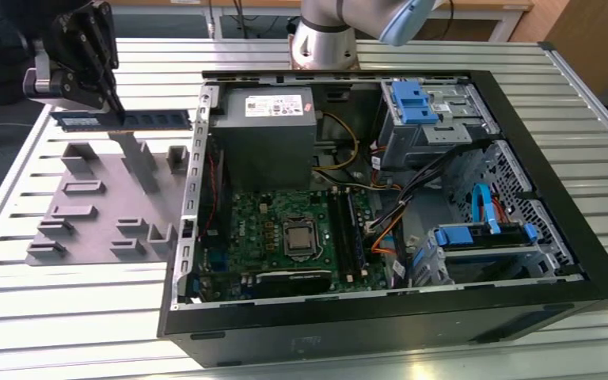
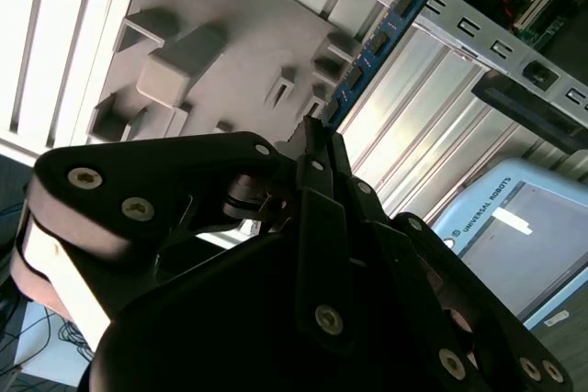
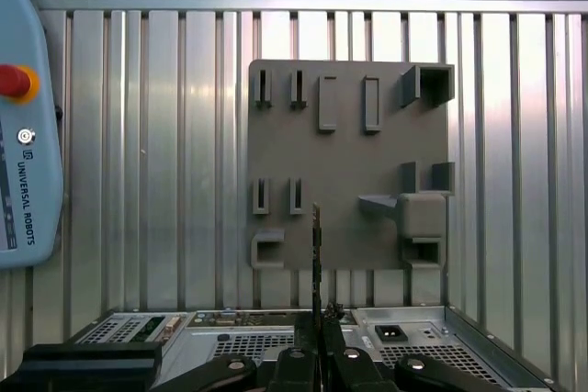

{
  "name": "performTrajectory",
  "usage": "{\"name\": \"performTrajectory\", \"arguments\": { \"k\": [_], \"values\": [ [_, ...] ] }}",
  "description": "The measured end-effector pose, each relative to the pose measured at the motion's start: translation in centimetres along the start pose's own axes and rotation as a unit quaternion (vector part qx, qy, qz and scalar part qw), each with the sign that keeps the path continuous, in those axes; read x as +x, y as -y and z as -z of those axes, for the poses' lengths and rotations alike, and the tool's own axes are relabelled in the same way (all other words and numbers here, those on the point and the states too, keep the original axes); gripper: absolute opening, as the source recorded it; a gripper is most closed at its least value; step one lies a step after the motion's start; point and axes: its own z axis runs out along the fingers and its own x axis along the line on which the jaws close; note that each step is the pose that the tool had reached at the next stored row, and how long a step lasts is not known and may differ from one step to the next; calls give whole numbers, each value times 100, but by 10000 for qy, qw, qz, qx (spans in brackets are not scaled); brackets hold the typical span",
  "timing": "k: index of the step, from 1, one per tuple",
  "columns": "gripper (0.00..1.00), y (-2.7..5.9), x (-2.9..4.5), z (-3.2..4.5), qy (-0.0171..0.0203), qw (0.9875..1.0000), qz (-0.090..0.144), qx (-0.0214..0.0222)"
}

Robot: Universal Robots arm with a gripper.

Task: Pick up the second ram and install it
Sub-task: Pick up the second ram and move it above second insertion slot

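Blue and chip-lined, the second ram [image 1: 146, 119] hangs level and on edge, pinched in the gripper [image 1: 114, 119] above the far edge of the grey holder plate [image 1: 98, 218], clear of its posts, probably so its contacts face downward.

Second ram [image 1: 158, 119] above fixture plate [image 1: 98, 226], computer case [image 1: 389, 315] at exterior view's right

Table: your slatted metal table [image 1: 72, 301] carries everything.
Plate: you have a grey holder plate [image 1: 98, 226] with raised blocks and slots, flat beside the case on the exterior view's left.
Case: your black computer case [image 1: 336, 332] lies open upward.
Power box: the grey power box [image 1: 267, 138] sits inside, touching the green board [image 1: 251, 229].
Brackets: you see blue brackets [image 1: 415, 103] toward the exterior view's right.
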Motion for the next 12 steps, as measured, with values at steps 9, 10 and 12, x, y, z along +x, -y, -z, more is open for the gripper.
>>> {"name": "performTrajectory", "arguments": {
  "k": [9, 10, 12],
  "values": [
    [14, 64, -1, 1, 0, 10000, 0, 0],
    [14, 70, -1, 1, 0, 10000, 0, 0],
    [14, 83, -2, 1, 0, 10000, 0, 0]
  ]
}}
